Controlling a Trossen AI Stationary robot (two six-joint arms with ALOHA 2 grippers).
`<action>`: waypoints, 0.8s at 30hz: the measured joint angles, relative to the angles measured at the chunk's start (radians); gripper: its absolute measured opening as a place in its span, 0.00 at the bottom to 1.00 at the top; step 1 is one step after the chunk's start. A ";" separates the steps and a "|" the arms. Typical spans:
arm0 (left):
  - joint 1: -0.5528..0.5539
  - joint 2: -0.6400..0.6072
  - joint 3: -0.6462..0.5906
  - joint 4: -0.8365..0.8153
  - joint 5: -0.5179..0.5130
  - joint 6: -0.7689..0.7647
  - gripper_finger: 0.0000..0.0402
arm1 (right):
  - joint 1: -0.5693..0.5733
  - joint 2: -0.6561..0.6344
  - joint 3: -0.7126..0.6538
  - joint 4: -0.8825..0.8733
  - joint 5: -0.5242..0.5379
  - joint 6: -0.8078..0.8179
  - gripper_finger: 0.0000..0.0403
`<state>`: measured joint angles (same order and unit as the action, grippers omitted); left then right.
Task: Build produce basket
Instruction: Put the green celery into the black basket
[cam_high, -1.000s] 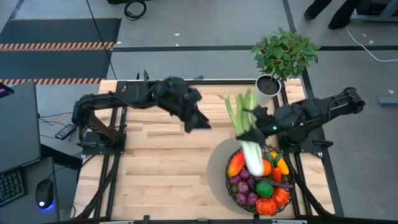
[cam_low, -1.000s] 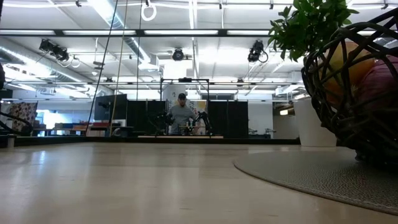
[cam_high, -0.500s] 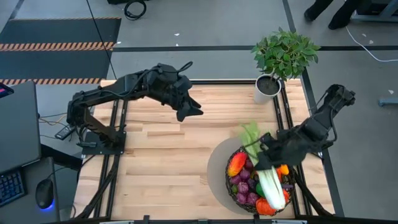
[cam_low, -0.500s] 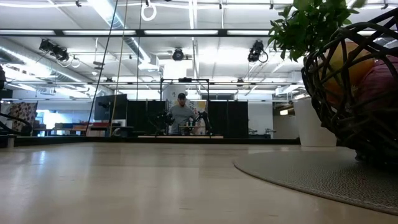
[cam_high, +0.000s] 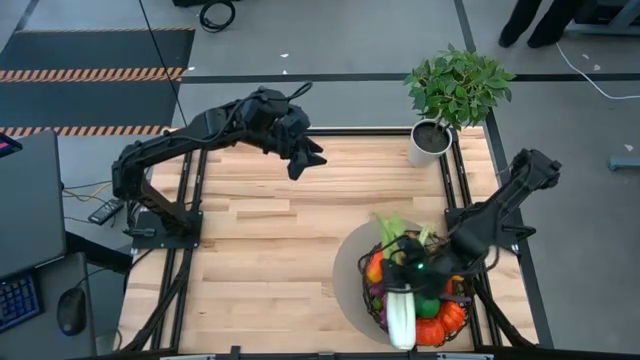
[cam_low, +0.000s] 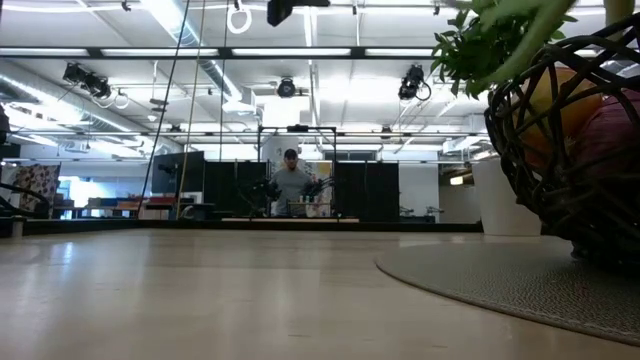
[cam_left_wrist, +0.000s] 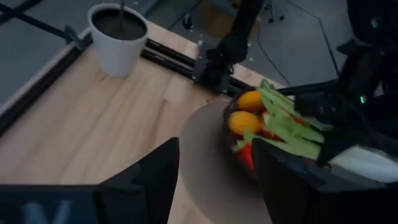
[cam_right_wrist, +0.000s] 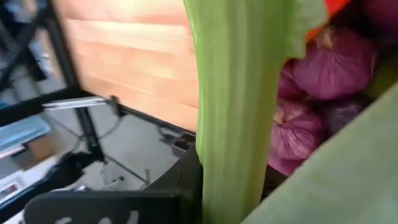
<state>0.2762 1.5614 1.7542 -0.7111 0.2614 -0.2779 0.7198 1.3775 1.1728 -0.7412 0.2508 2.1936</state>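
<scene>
The round dark woven-wire basket (cam_high: 420, 295), heaped with toy produce, sits at the table's near right corner; half a second ago the green-white leek (cam_high: 402, 290) hung tilted above its right side, and now it lies across the pile, white end overhanging the near rim. The right gripper (cam_high: 415, 272) clamps the leek, so release looks next. The left gripper (cam_high: 305, 158), fingers spread and empty, has retreated toward the far edge, leaving bare wooden table (cam_high: 250, 260) left of the basket.

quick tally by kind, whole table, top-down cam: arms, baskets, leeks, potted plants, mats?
Arms: 2, left gripper over bare wood, right gripper holding the leek
Baskets: 1, basket
Leeks: 1, leek over the basket
Potted plants: 1, potted plant
Mats: 1, round mat
Total: 6
</scene>
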 joint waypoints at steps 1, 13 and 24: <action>0.005 0.003 0.000 0.003 0.000 0.011 0.51 | -0.007 0.016 0.000 0.004 -0.025 0.003 0.16; 0.025 0.006 -0.009 -0.041 0.010 0.051 0.50 | -0.025 0.077 0.000 -0.165 -0.063 -0.029 0.18; 0.024 0.006 -0.009 -0.046 0.031 -0.016 0.48 | -0.040 0.071 0.000 -0.195 -0.066 -0.102 0.55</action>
<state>0.3001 1.5669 1.7451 -0.7574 0.2927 -0.2943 0.6802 1.4485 1.1728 -0.9359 0.1844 2.0921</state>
